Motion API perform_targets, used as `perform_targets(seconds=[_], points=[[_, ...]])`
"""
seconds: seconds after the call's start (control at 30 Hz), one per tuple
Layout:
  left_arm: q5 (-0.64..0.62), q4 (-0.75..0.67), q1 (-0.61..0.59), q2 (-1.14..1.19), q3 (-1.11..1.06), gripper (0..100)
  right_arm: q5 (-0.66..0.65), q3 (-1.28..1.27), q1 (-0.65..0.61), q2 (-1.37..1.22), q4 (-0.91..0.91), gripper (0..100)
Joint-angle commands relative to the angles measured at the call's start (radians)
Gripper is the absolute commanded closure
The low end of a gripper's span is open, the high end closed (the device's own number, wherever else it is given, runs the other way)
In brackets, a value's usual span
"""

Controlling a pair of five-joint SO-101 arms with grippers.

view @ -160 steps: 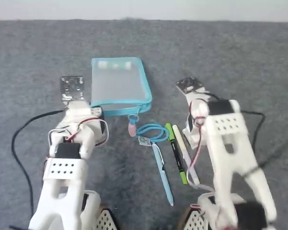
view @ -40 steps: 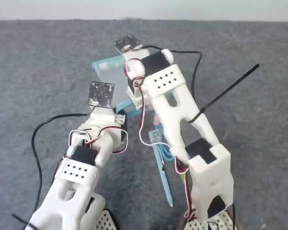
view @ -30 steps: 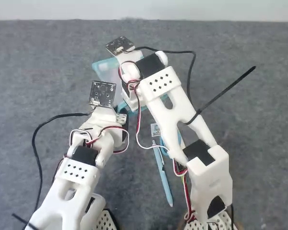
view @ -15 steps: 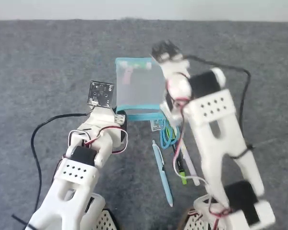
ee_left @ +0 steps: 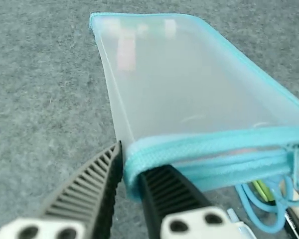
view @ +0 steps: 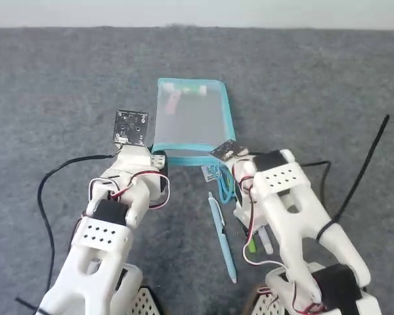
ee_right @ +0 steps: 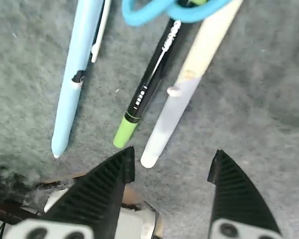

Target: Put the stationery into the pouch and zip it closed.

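Here the right gripper (ee_right: 173, 157) hangs partly open and empty over 3 pens, while the left gripper (ee_left: 131, 162) is closed tight on a near corner of the pouch (ee_left: 189, 84).
The pens lie side by side on the grey mat (view: 315, 98), just on the robot's side of the pouch's zip edge. Their long axes run from that edge back toward the robot, so the right arm is nearer and, I judge, the one to pick. In the right wrist view the jaws stand across those axes. The white pen (ee_right: 189, 84) ends almost between them, with the black-and-green pen (ee_right: 147, 89) beside it. The light blue pen (ee_right: 77, 69) is farther aside, and a blue loop (ee_right: 174, 10) lies over their far ends. In the high view the arm covers 2 pens, but the pouch's lie is plain. The left wrist view gives the pinch on the teal zip corner.
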State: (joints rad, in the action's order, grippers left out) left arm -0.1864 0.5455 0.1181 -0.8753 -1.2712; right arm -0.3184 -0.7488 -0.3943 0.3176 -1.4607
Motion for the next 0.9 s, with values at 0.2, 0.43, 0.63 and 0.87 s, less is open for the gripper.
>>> perform_targets(seconds=[0.2, 0.43, 0.63, 0.87], points=[[0.008, -0.026, -0.008, -0.021, 0.038, 99, -0.015, -0.143, 0.012, 0.047, 0.2, 76.4], [0.008, -0.026, -0.008, -0.021, 0.038, 99, -0.015, -0.175, 0.015, 0.03, 0.254, 76.5], [0.008, -0.026, -0.008, -0.021, 0.036, 99, -0.015, -0.173, 0.068, -0.114, 0.34, 82.4], [0.008, -0.026, -0.003, -0.021, 0.036, 99, -0.015, -0.11, 0.208, -0.189, 0.357, 99.5]])
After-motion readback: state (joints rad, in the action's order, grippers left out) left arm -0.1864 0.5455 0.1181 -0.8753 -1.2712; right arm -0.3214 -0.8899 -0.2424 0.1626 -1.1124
